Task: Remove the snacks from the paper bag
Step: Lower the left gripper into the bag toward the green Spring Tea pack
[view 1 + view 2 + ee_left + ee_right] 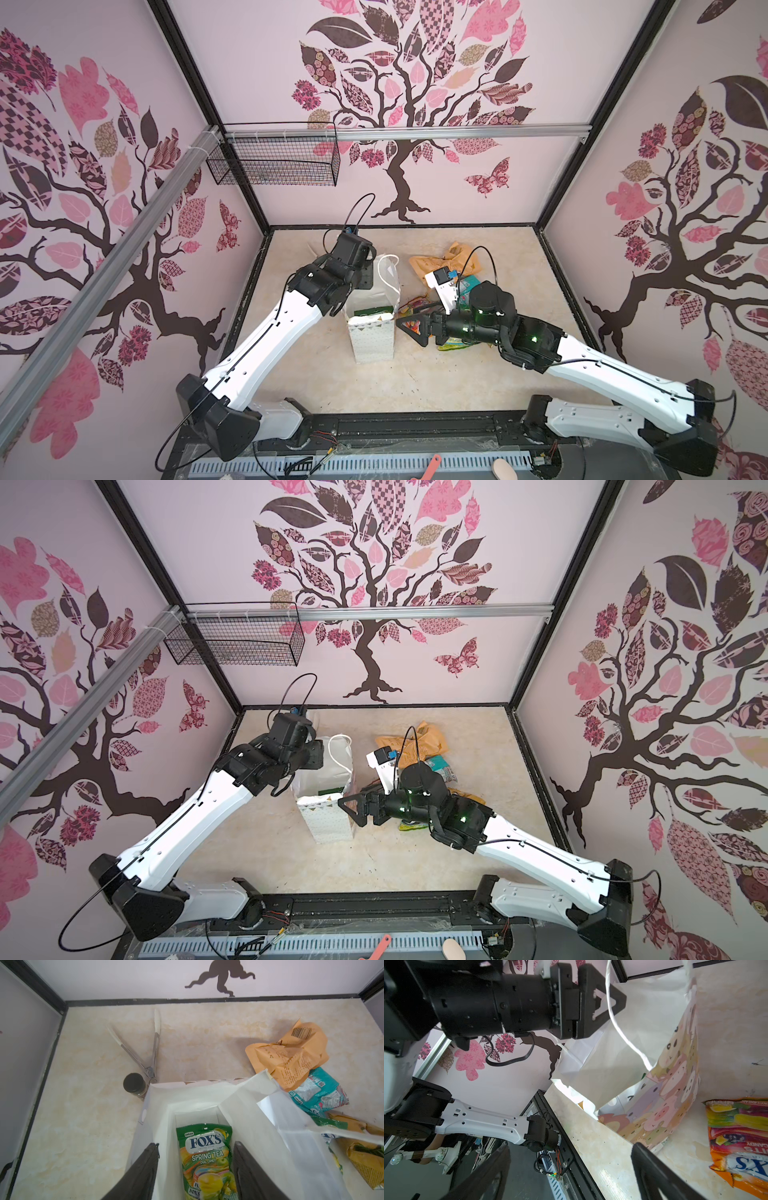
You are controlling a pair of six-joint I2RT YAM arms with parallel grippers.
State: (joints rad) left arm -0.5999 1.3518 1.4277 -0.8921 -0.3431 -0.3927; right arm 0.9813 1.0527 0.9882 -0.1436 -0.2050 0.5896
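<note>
The white paper bag point(372, 336) point(328, 820) stands upright mid-table with its mouth open. A green FOX'S packet point(207, 1157) point(374, 311) stands inside it. My left gripper point(196, 1144) reaches down into the bag's mouth, open, with a finger on each side of the packet and a gap to both. Other snacks lie right of the bag: a tan-orange packet point(291, 1057) point(446, 262), a teal one point(318, 1093) and an orange-red FOX'S bag point(737, 1136). My right gripper point(409, 332) point(571, 1147) hangs open and empty beside the bag's right wall.
Metal tongs point(153, 1047) and a small dark-lidded jar point(134, 1084) lie behind the bag on the left. A black wire basket point(278, 162) hangs on the back wall. The bag's cord handle point(618, 1028) loops near the left gripper. The right forearm covers part of the snack pile.
</note>
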